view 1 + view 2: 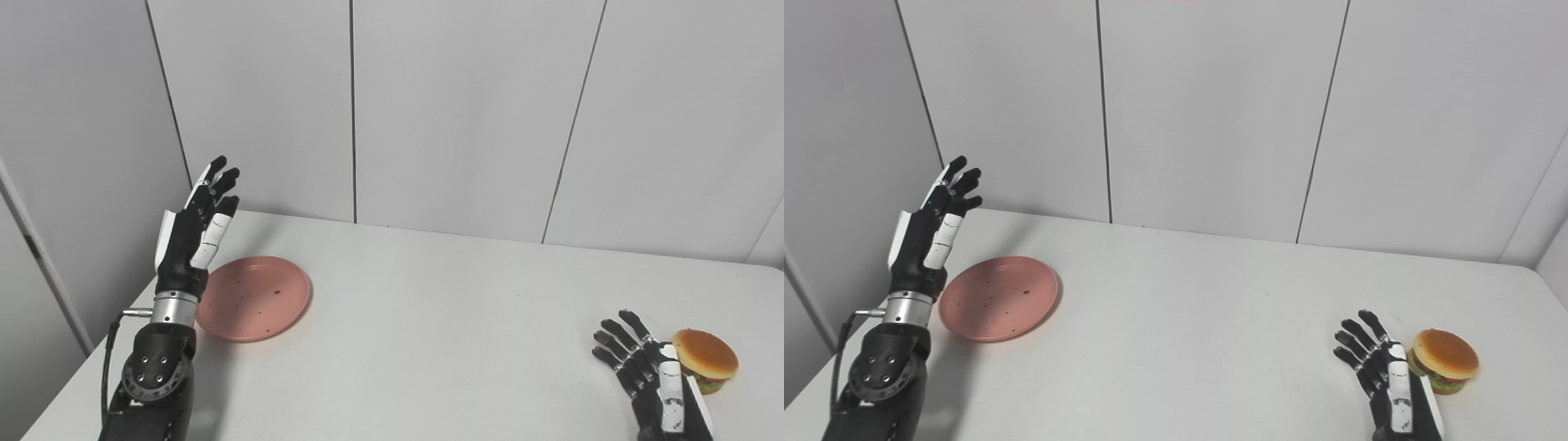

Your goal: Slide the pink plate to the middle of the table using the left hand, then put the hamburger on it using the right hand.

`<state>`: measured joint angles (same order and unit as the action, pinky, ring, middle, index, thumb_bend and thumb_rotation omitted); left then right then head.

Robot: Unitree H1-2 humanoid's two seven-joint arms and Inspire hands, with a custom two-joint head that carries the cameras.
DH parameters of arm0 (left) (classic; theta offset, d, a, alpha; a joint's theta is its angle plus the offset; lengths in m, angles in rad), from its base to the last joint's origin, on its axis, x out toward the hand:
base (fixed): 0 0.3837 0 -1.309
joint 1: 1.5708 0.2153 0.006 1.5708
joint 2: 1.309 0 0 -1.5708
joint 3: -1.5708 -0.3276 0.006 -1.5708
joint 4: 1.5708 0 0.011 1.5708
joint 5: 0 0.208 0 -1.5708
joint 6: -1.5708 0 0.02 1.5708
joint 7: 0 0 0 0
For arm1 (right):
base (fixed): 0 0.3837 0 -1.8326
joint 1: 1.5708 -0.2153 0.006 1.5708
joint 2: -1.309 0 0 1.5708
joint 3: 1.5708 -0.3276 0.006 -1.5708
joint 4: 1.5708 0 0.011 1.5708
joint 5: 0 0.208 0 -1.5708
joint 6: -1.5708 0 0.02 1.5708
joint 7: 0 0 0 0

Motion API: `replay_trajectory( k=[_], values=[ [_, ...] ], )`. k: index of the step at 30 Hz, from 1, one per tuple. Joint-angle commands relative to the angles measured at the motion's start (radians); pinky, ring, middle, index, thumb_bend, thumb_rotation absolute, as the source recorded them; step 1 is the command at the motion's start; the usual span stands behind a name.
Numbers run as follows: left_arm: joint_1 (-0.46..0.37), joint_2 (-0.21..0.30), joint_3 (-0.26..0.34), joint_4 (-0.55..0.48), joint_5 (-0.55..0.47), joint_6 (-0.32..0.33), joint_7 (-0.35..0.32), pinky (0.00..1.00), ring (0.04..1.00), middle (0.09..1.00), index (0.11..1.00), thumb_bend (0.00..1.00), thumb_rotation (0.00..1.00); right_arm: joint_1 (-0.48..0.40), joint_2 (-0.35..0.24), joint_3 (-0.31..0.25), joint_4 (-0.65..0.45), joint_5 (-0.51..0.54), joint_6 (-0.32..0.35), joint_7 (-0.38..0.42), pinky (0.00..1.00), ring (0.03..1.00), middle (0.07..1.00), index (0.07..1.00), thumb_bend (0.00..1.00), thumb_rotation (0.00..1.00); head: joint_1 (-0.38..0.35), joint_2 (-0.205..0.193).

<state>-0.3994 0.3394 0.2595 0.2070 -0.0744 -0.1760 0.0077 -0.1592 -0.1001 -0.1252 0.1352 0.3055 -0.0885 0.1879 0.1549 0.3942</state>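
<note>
The pink plate point(254, 298) lies flat near the table's left edge, with small dark specks on it. My left hand point(195, 231) is open, raised above the table with fingers pointing up, just left of the plate and apart from it. The hamburger point(705, 360) sits at the table's front right. My right hand point(651, 375) is open, fingers spread, low over the table just left of the hamburger. I cannot tell whether it touches the bun. The same scene shows in the right eye view, with the plate point(998, 297) and hamburger point(1444, 361).
The white table point(441, 318) stretches between plate and hamburger. Grey wall panels point(465, 110) stand behind its far edge. The table's left edge point(92, 361) runs close beside my left arm.
</note>
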Motion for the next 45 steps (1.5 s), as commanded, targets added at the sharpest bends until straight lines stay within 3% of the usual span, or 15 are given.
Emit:
replay_trajectory(
  k=[1, 4, 15, 20, 24, 29, 35, 38, 45],
  values=[
    [-0.072, 0.046, 0.023, 0.023, -0.044, 0.004, -0.014, 0.84, 0.923, 0.89, 0.896, 1.0, 0.85, 0.058, 0.02, 0.009, 0.063, 0.004, -0.022, 0.016, 0.81, 0.812, 0.82, 0.869, 0.85, 0.96, 0.001, 0.0],
    [-0.102, 0.067, 0.045, 0.099, -0.104, 0.001, -0.043, 0.82, 0.917, 0.896, 0.897, 0.98, 0.85, 0.058, 0.02, 0.009, 0.063, 0.006, -0.021, 0.015, 0.81, 0.814, 0.822, 0.869, 0.85, 0.95, 0.002, 0.003],
    [-0.195, 0.098, 0.118, 0.404, -0.244, -0.06, -0.104, 0.9, 0.979, 0.954, 0.91, 0.97, 0.84, 0.065, 0.023, 0.012, 0.049, -0.001, -0.018, 0.009, 0.79, 0.808, 0.819, 0.871, 0.84, 0.95, -0.009, 0.011],
    [-0.232, 0.112, 0.119, 0.548, -0.265, -0.106, -0.141, 0.81, 0.958, 0.946, 0.916, 0.97, 0.84, 0.067, 0.026, 0.013, 0.043, -0.007, -0.018, 0.005, 0.78, 0.801, 0.812, 0.866, 0.85, 0.95, -0.014, 0.015],
    [-0.254, 0.124, 0.11, 0.65, -0.254, -0.131, -0.156, 0.89, 0.978, 0.958, 0.927, 0.94, 0.86, 0.07, 0.027, 0.012, 0.033, -0.001, -0.01, 0.006, 0.78, 0.8, 0.807, 0.867, 0.85, 0.95, -0.016, 0.019],
    [-0.262, 0.132, 0.105, 0.721, -0.246, -0.146, -0.149, 0.93, 0.978, 0.945, 0.918, 0.91, 0.85, 0.074, 0.027, 0.013, 0.022, 0.001, -0.004, 0.006, 0.79, 0.802, 0.808, 0.869, 0.84, 0.96, -0.018, 0.023],
    [-0.284, 0.147, 0.093, 0.82, -0.237, -0.17, -0.142, 0.97, 0.961, 0.936, 0.919, 0.98, 0.82, 0.075, 0.029, 0.011, 0.018, -0.002, -0.007, -0.001, 0.78, 0.796, 0.803, 0.861, 0.85, 0.95, -0.02, 0.028],
    [-0.284, 0.152, 0.084, 0.845, -0.228, -0.165, -0.135, 0.94, 0.955, 0.929, 0.918, 0.95, 0.83, 0.077, 0.03, 0.009, 0.014, -0.001, -0.006, -0.002, 0.77, 0.787, 0.794, 0.852, 0.84, 0.95, -0.023, 0.032],
    [-0.282, 0.162, 0.068, 0.905, -0.216, -0.209, -0.153, 0.99, 0.967, 0.943, 0.937, 0.94, 0.85, 0.081, 0.03, 0.009, 0.004, -0.004, -0.005, -0.007, 0.76, 0.787, 0.795, 0.851, 0.84, 0.95, -0.024, 0.038]
  ],
)
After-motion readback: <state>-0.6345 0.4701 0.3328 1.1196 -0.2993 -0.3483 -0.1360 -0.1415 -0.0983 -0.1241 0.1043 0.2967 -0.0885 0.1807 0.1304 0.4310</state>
